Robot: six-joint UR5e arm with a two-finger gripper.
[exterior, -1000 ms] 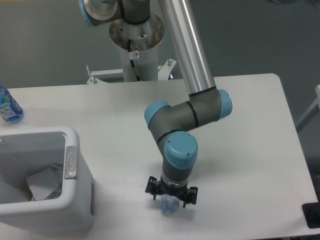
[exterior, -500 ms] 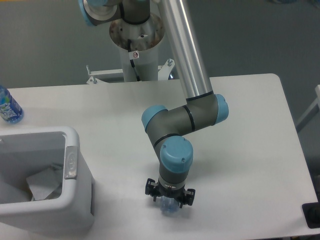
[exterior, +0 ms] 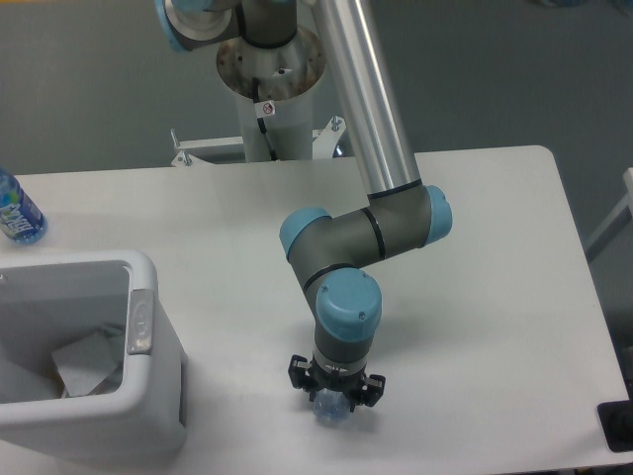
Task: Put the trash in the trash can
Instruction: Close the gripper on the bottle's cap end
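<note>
Camera view, lower centre: the black two-finger claw (exterior: 335, 393) points straight down, pinching the clear crushed plastic bottle (exterior: 333, 408) against the white desk (exterior: 475, 297), apparently for lifting toward the large white rectangular trash can (exterior: 148, 396), lower left.

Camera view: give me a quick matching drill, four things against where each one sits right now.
Things:
1. crushed bottle
2. water bottle
3. crumpled wrapper
4. grey oval button

Places:
A. inside the trash can
B. on the trash can's thick rim
C. far left edge of the table
D. under the end effector near the table's front edge

Pairs: 1-D, 2-C, 3-A, 4-B
</note>
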